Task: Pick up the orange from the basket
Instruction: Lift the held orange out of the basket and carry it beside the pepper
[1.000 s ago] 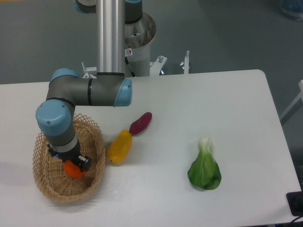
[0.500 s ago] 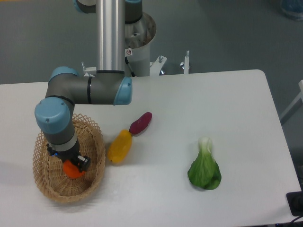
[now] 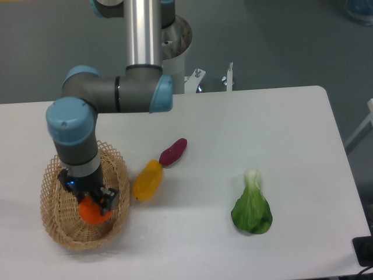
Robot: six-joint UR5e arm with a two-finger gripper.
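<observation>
One fixed camera view is covering the whole scene, so we are working from it alone. In it we are seeing the pincer (image 3: 93, 204) closed on the orange (image 3: 93, 212), with the fruit sitting inside the outline of the basket (image 3: 55, 224), toward its right half. We cannot tell from this angle whether the orange is clear of the basket floor or touching it, because the wrist is hiding most of the fruit's upper side.

We are judging the following risks:

1. Slip. Only the lower part of the orange is showing below the fingers, so the grip may be sitting high on a round, smooth body. A fast lift could be rolling the fruit out and back into the weave.
2. Basket drag. The fingers are standing close to the right wall and its looped rim. If a fingertip is catching a loop, the light basket could be rising or sliding with the arm.
3. Collision on transfer. The yellow fruit (image 3: 147, 181) is lying just beside the basket on the desk (image 3: 245, 122), with the purple vegetable (image 3: 173, 151) touching or nearly touching it. A low sideways exit could be knocking them.

The green leafy vegetable (image 3: 252, 207) is lying well apart and is posing no hazard.
</observation>
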